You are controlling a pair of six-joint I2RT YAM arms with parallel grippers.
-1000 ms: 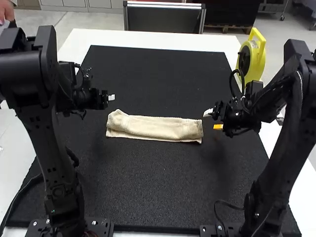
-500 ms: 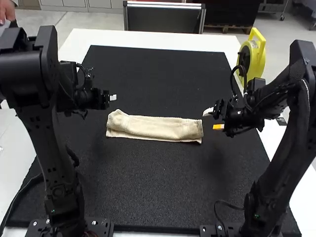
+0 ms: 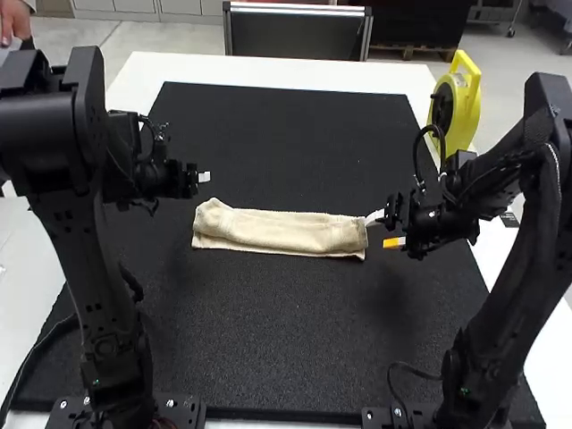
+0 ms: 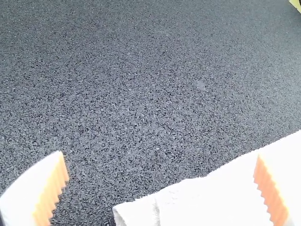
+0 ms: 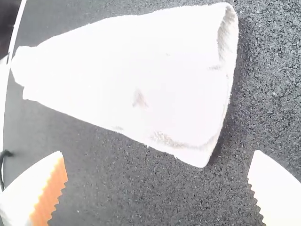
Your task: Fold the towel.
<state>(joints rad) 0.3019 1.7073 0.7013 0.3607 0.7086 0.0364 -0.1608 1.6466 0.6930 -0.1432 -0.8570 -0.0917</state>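
Can see the towel point(image 3: 286, 234) lying crosswise on the black mat point(image 3: 295, 357), folded into a long, narrow strip, with a lower layer peeking out along the near edge. Can make out a rounded, open fold at the end by the right arm. Find the right end effector point(image 3: 384, 230) right beside this end, with one fingertip at the cloth's edge; cannot tell about any touch. In the right wrist view, see its fingers point(image 5: 49, 188) spread wide, with nothing held between.

Spot the left end effector point(image 3: 198, 178) near the towel's other end, a little farther up the mat. In the left wrist view, find its fingers point(image 4: 54, 183) wide apart too, gripping nothing, with one overlapping the pale cloth in the view.

Farther out, see the white counter point(image 3: 268, 67) around the mat, and a yellow reel point(image 3: 460, 98) standing beyond the right end effector.
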